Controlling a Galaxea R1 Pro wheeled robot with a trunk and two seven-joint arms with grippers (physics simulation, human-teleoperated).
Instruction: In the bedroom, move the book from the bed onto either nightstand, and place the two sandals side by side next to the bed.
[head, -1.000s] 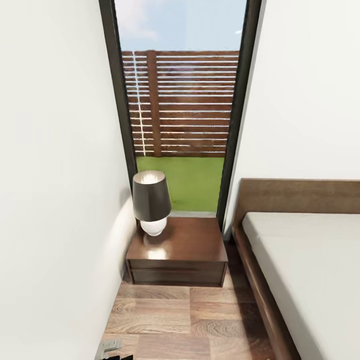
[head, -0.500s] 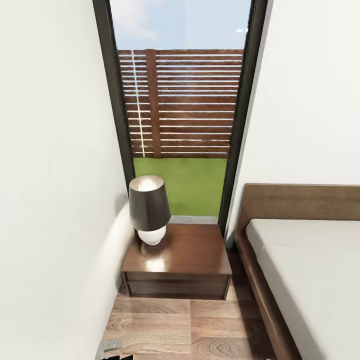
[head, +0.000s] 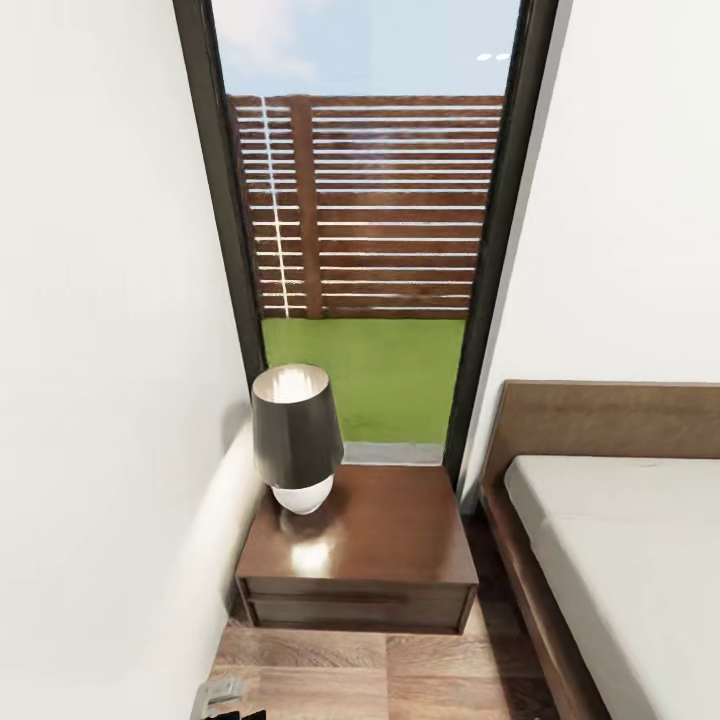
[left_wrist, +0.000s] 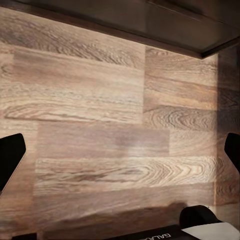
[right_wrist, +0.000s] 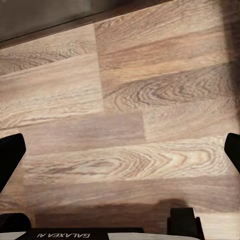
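From the head view the nightstand stands straight ahead, tucked between the white wall on the left and the bed on the right, its dark reddish-brown top glossy and bare except at its left rear corner. There a lamp sits upright — dark tapered shade over a rounded white base — throwing a bright reflection onto the wood in front of it. Behind the nightstand rises the tall dark-framed window, with a slatted wooden fence, a strip of green lawn and blue sky beyond the glass. The bed's pale grey mattress fills the lower right, edged by its dark brown frame and headboard; the part of the mattress in view is plain. A narrow gap of wood-plank floor separates bed frame from nightstand.

At the bottom edge of the head view, just left of centre, a small grey and black piece of the robot's left arm pokes in, low and near the wall, well short of the nightstand front.

The left gripper hangs over bare floor planks, its two black fingertips at opposite edges of the wrist view — spread wide, with nothing between them. The lower edge of a dark wooden piece of furniture runs across the far side of that view, apart from the fingers. The right gripper is likewise spread wide and holding nothing, above the planks, with a dark strip of furniture base beyond it
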